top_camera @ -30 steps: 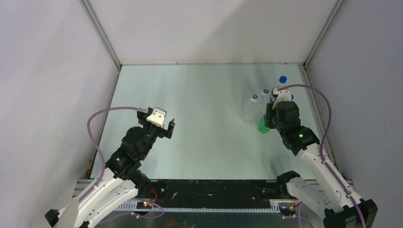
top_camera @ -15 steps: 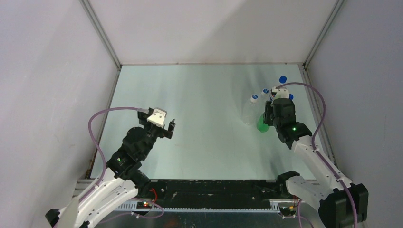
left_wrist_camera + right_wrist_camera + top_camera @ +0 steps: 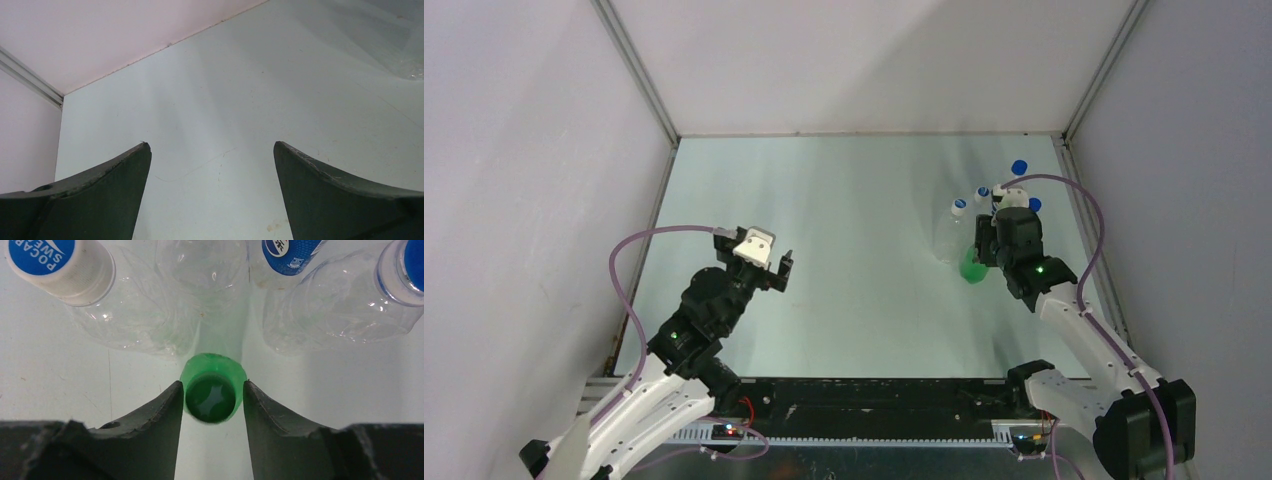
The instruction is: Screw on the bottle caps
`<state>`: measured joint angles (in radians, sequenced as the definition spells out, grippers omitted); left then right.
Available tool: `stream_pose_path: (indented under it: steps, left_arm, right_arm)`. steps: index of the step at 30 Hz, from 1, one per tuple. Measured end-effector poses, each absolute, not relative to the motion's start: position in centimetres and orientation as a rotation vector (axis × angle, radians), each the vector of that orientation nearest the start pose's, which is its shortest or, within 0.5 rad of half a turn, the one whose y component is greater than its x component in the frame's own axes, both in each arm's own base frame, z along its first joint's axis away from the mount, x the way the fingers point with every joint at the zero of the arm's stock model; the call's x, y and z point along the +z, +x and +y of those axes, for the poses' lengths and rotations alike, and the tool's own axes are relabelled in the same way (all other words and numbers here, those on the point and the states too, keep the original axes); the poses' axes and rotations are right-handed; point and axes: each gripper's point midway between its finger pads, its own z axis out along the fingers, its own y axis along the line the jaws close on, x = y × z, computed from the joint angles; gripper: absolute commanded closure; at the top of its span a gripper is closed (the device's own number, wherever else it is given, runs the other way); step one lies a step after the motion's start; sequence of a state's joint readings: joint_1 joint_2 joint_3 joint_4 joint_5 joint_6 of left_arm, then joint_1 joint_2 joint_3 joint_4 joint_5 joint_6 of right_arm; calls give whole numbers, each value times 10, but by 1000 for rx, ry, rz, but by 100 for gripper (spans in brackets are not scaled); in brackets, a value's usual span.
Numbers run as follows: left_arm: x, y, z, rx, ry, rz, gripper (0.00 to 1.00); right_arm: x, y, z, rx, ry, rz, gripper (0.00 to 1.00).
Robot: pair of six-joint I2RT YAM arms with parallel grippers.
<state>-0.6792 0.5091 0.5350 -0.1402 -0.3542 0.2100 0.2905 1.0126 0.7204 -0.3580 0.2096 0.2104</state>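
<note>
The translucent green bottle stands upright with the dark green cap on its mouth. My right gripper is straight above it. Its jaws straddle the cap with a thin gap on each side, so it is open. In the top view the green bottle pokes out from under my right gripper. A clear unlabelled bottle stands just beyond it, its top cut off by the frame. It shows faintly in the top view. I see no plain white cap. My left gripper is open and empty, also seen from above.
Clear bottles with blue-topped caps crowd behind the green one: one at the left, one in the middle, one at the right. The right wall rail runs close by. Grey walls enclose the table.
My right gripper has moved slightly left and away from the base, settling over the green bottle. The left arm has not moved.
</note>
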Motion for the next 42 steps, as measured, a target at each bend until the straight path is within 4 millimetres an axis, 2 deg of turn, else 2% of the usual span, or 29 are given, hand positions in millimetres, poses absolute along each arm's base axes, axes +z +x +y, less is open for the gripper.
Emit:
stream_pose_path:
  steps: [9, 10, 12, 14, 17, 22, 25, 28, 30, 34, 39, 42]
  left_arm:
    - [244, 245, -112, -71, 478, 1596, 0]
    - [246, 245, -112, -74, 478, 1591, 0]
    - [248, 244, -112, -77, 476, 1585, 0]
    - [255, 242, -111, -81, 473, 1573, 0]
    - [266, 238, -108, -86, 467, 1554, 0]
    - [310, 224, -97, -112, 421, 1471, 0]
    - [340, 211, -86, -129, 387, 1405, 0]
    - [366, 197, -74, -144, 352, 1340, 0]
    - [376, 188, -67, -153, 331, 1304, 0]
    - [381, 173, -55, -165, 306, 1262, 0]
    - [386, 151, -37, -195, 252, 1173, 0]
    - [381, 146, -31, -199, 225, 1153, 0]
  right_arm:
    - [153, 293, 59, 62, 35, 2180, 32]
    - [156, 291, 59, 65, 37, 2174, 25]
    - [164, 287, 58, 69, 40, 2162, 4]
    - [180, 283, 56, 79, 46, 2129, 1]
    - [212, 275, 53, 93, 46, 2050, 1]
    - [283, 251, 38, 115, 87, 1822, 1]
    - [317, 223, 23, 98, 86, 1679, 1]
    - [342, 195, 10, 87, 86, 1561, 1]
    - [350, 181, 3, 81, 97, 1509, 1]
    - [359, 155, -16, 56, 167, 1423, 1]
    - [358, 131, -39, 15, 273, 1366, 1]
    - [358, 121, -47, 14, 306, 1332, 1]
